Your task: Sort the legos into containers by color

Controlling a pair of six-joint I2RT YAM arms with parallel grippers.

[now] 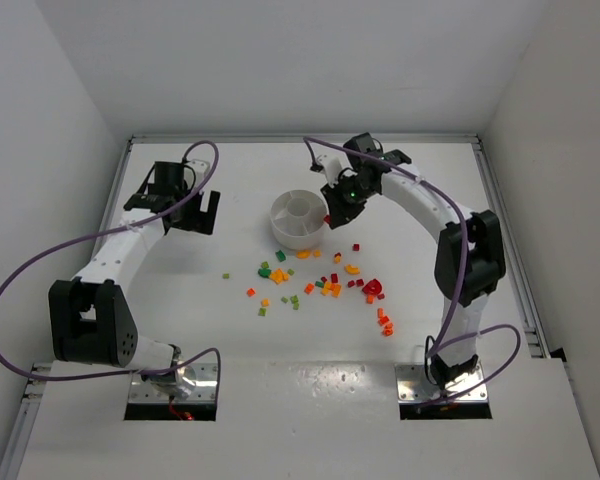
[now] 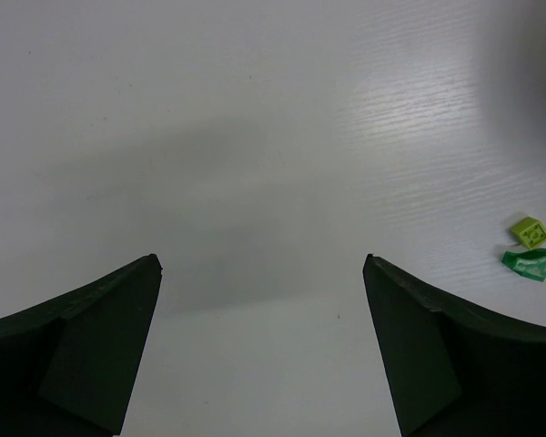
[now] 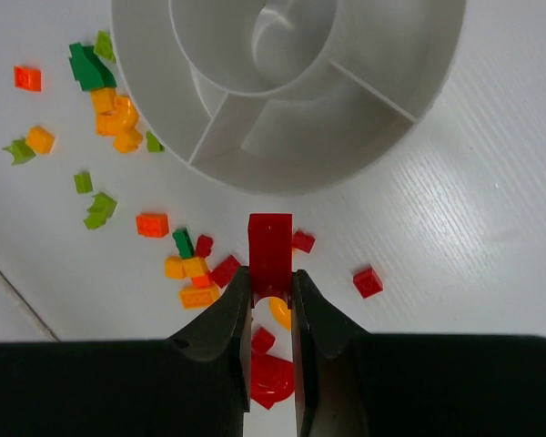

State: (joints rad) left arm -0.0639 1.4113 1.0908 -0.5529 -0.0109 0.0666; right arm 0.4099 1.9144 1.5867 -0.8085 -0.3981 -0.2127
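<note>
Clenching a red brick [image 3: 270, 241], the right jaws hang just beside the white dish [image 1: 279, 225], at its 3 o'clock. Loose legos [image 1: 280, 275] lie scattered over the bench [image 1: 230, 340] from 4 to 8 o'clock of it. The left jaws stand released, well away at 9 o'clock.

A robot lab cell: bare white walls [image 1: 40, 120] box in a white tabletop [image 1: 240, 180]

Round white dish [image 1: 298, 238] stands on the table [image 1: 280, 350]. Right gripper [image 1: 331, 214] hangs at its right rim, a red lego [image 1: 327, 218] at the tip. Loose legos [image 1: 325, 285] lie scattered nearer the arm bases. Left gripper [image 1: 194, 212], jaws apart, sits well left of the dish.
</note>
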